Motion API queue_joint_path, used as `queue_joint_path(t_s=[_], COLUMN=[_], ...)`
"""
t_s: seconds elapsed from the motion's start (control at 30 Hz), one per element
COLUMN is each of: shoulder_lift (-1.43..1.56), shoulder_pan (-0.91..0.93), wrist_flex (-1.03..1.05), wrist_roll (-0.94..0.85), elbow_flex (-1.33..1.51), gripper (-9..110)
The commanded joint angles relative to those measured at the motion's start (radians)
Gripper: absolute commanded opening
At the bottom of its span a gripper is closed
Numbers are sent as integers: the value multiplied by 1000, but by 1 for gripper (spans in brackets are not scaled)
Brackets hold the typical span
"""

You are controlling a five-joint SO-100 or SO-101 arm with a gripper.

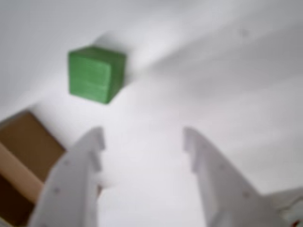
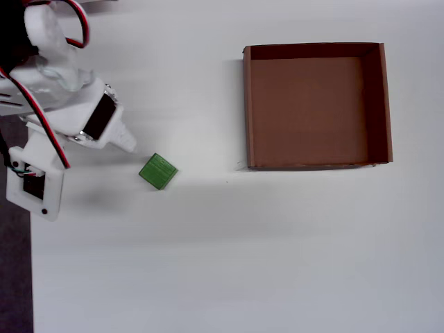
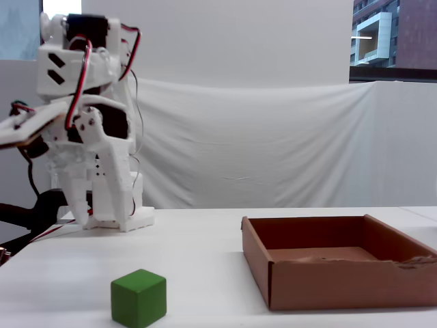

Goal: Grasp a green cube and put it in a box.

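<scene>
The green cube (image 2: pixel 158 171) sits on the white table, left of the box and apart from it. It also shows in the wrist view (image 1: pixel 97 73), ahead and to the left of the jaws, and in the fixed view (image 3: pixel 138 297) at the front. The box (image 2: pixel 247 104), a shallow brown cardboard tray, stands at the upper right with nothing in it; its front wall shows in the fixed view (image 3: pixel 341 280) and a corner in the wrist view (image 1: pixel 23 151). My gripper (image 1: pixel 142 135) is open and empty, held above the table up and to the left of the cube in the overhead view (image 2: pixel 119 137), and left of it in the fixed view (image 3: pixel 102 213).
The table's left edge (image 2: pixel 30 277) runs close beside the arm in the overhead view. A white cloth backdrop (image 3: pixel 273 143) hangs behind the table. The arm's base (image 3: pixel 130 220) stands at the back left.
</scene>
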Motion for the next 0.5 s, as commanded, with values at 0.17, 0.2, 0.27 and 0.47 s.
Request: queue_joint_path(t_s=[0.17,0.2,0.27,0.47], shoulder_lift=[-5,-5,-3,11], shoulder_pan=[-72,-84,-112,-163], wrist_flex=[20,28,43,57], wrist_roll=[-6,-3,0,5], elbow_flex=[-35,-34,-32,-8], gripper=[23,23,23,23])
